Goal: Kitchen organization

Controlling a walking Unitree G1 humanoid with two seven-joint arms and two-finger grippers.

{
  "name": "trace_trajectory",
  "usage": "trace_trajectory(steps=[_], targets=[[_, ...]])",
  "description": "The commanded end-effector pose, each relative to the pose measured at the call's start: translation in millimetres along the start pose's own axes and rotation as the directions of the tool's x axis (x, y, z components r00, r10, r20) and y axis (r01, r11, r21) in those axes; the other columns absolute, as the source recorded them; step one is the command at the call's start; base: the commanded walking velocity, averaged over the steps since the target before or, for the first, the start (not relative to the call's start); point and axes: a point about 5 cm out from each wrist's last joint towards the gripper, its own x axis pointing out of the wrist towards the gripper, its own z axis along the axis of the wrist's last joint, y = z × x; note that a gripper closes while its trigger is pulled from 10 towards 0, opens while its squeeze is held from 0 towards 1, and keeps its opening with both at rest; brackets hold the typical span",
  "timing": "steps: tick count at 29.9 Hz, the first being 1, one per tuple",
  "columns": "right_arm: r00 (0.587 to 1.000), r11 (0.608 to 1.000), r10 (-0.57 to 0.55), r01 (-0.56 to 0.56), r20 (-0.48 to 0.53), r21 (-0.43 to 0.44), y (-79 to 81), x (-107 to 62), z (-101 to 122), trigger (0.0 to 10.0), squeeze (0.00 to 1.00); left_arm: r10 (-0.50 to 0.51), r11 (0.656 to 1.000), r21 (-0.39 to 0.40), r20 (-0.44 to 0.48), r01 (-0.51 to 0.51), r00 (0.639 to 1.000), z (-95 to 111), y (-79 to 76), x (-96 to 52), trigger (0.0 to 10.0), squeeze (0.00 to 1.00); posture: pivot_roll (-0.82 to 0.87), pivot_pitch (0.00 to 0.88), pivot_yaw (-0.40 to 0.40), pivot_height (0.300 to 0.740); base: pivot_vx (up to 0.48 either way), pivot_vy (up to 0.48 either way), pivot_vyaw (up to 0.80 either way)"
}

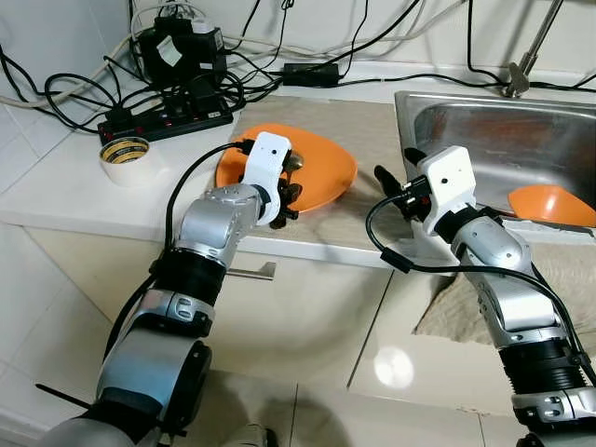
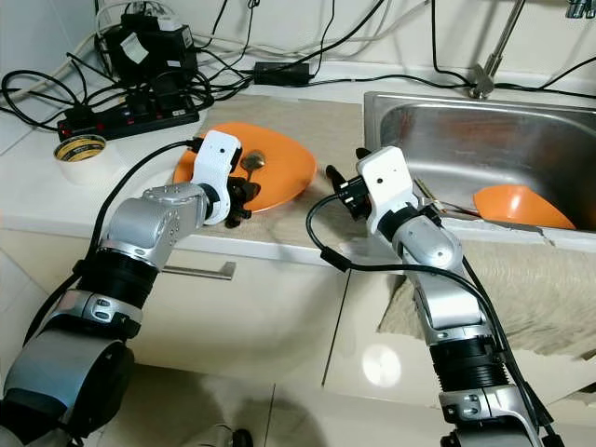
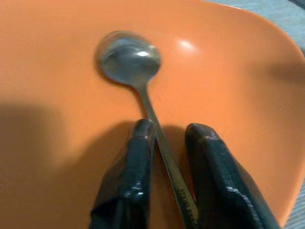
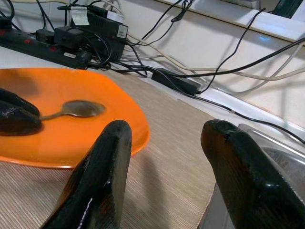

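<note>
Our left gripper (image 3: pixel 167 167) sits low over the large orange rounded-triangle plate (image 1: pixel 321 172), its two black fingers (image 3: pixel 128 181) narrowly parted with the handle of the small stainless steel spoon (image 3: pixel 138 71) running between them; the handle lies against one finger, but we cannot tell whether the other presses it, so a firm grip is not certain. The spoon's bowl lies on the plate's orange surface just beyond the fingertips, pointing away from the wrist. Our right gripper (image 4: pixel 164 157) hovers beside the plate's edge on the side toward the stainless steel sink (image 1: pixel 484 130), its fingers spread wide and holding nothing, above the beige woven mat (image 4: pixel 176 143) that covers the counter there. Past that gripper, inside the sink basin, a second orange dish (image 1: pixel 554 205) rests against the near wall. On the far side of our left gripper from the sink, a roll of pale tape (image 1: pixel 126 158) stands on the white counter (image 1: pixel 56 186), and behind it lies a black power strip (image 1: pixel 163 121) amid a tangle of black cables (image 1: pixel 56 93), with a black box-shaped adapter (image 1: pixel 182 47) against the wall. A chrome tap stem (image 1: pixel 526 56) rises behind the sink.
</note>
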Motion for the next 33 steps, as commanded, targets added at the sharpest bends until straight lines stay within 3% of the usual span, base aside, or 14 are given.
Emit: trace_trajectory(steps=[1,8,10,13,19,28,29,30,33], targets=[[1.0,1.0,0.0,0.0,0.013,-0.007,0.0,0.4,5,10.0,0.0,0.01,1.0,0.001,-0.14,-0.01,0.99,-32,2.6,4.1,0.0,0.0,0.03,0.0,0.037,0.74,0.0,0.0,0.0],[1.0,1.0,-0.002,0.002,0.013,-0.004,-0.6,0.7,5,10.0,0.0,0.016,1.0,0.022,-0.123,-0.014,0.992,-30,5.1,3.9,0.0,0.0,0.03,0.0,0.037,0.74,0.0,0.0,0.0],[1.0,1.0,-0.003,0.003,0.013,-0.002,-0.9,1.2,5,10.0,0.0,0.02,1.0,0.004,-0.054,-0.02,0.998,-18,5.7,3.1,0.0,0.0,0.03,0.0,0.035,0.74,0.0,0.0,0.0],[1.0,1.0,-0.002,0.002,0.013,-0.001,-0.8,1.3,5,10.0,0.0,0.022,1.0,-0.002,-0.024,-0.022,0.999,-14,5.9,2.5,0.0,0.0,0.03,0.0,0.035,0.74,0.0,0.0,0.0],[1.0,1.0,0.0,0.0,0.007,-0.003,-0.7,1.6,4,10.0,0.0,0.062,0.998,0.003,0.174,-0.063,0.983,22,8.2,-8.3,0.0,0.0,0.03,0.0,0.03,0.74,0.0,0.0,0.0],[1.0,1.0,0.0,0.0,0.007,-0.003,-0.7,1.6,4,10.0,0.0,0.062,0.998,0.003,0.174,-0.063,0.983,22,8.2,-8.3,0.0,0.0,0.03,0.0,0.03,0.74,0.0,0.0,0.0],[1.0,1.0,0.0,0.0,0.007,-0.003,-0.7,1.7,4,10.0,0.0,0.06,0.998,0.002,0.185,-0.062,0.981,25,8.4,-9.2,0.0,0.0,0.03,0.0,0.03,0.74,0.0,0.0,0.0],[1.0,1.0,-0.008,0.008,0.005,0.027,1.5,2.9,3,10.0,0.0,0.064,0.998,0.003,0.255,-0.067,0.965,34,9.2,-16.3,0.0,0.0,0.04,0.0,0.026,0.74,0.0,0.0,0.0],[1.0,0.999,-0.015,0.015,0.005,0.044,2.0,4.0,3,10.0,0.0,0.068,0.997,0.001,0.304,-0.072,0.95,40,9.3,-20.9,0.0,0.0,0.04,0.0,0.025,0.74,0.0,0.0,0.0]])
